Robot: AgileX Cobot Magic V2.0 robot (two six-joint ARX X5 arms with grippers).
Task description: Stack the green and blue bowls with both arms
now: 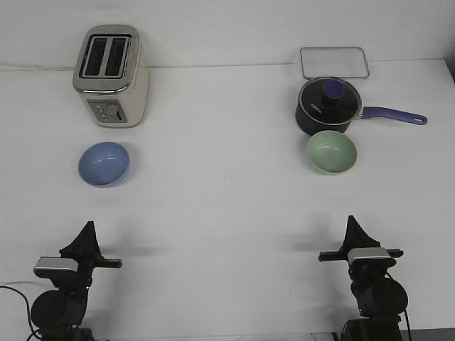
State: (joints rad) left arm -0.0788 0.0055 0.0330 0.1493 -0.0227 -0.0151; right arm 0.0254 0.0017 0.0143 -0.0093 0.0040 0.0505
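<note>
Both bowls, blue bowl (104, 163) and green bowl (331, 152), lie well ahead of the jaws.

A cream two-slot toaster (111, 77) stands far left; a lidded navy saucepan (328, 106) sits before a rectangular tray (334, 62) on the white table (227, 213).
</note>
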